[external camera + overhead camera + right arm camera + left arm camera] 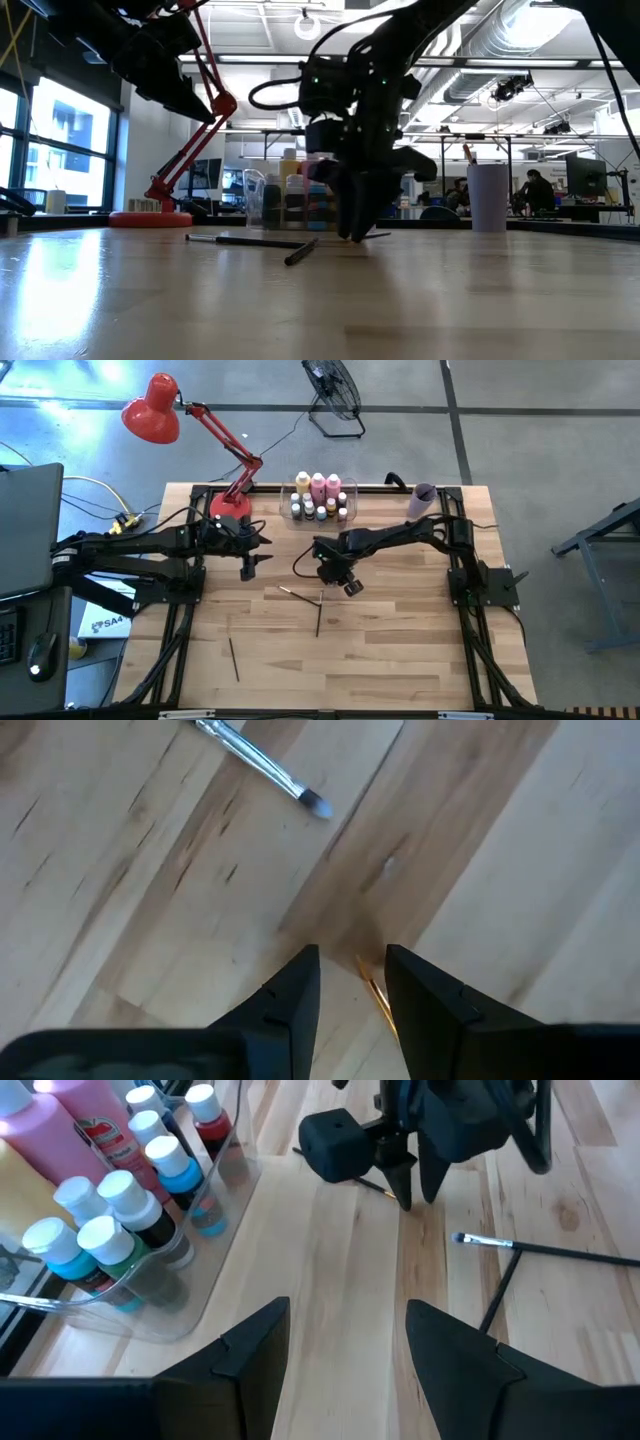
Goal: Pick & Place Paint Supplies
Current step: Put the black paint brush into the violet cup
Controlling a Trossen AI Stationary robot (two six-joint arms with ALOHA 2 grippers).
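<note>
**Thin brushes flat on the boards, right gripper low over one**

The wooden surface [400, 650] carries everything. At its far edge stands the clear bin [320, 515], already holding the tall pink and yellow-orange bottles [318, 485] and the tiny white-capped bottles [120, 1220]; these look light, rigid and smooth-sided, best taken around the body below the cap. To the bin's right is the lilac cup [424, 494], to its left the red lamp [160, 408], whose base and arm crowd the left arm's side.

The left gripper [248, 565] hangs above the boards in front of the bin, its fingers spread and empty. The right gripper [340, 578] is down near the surface at mid-table, fingers parted only narrowly, nothing between them; an orange-tinted sliver (probably a brush tip) lies just by its fingertips in its own wrist view.

The paintbrushes are the awkward items: one dark brush [319, 615] and a second brush [297, 594] lie crossing just before the right gripper, and a third brush [234, 658] lies well apart toward the near left. They are very light, stiff and thin, lying flat, so they will likely roll or skid. Pinching mid-handle, square across the shaft, seems safest. The crossed pair may disturb one another.
</note>
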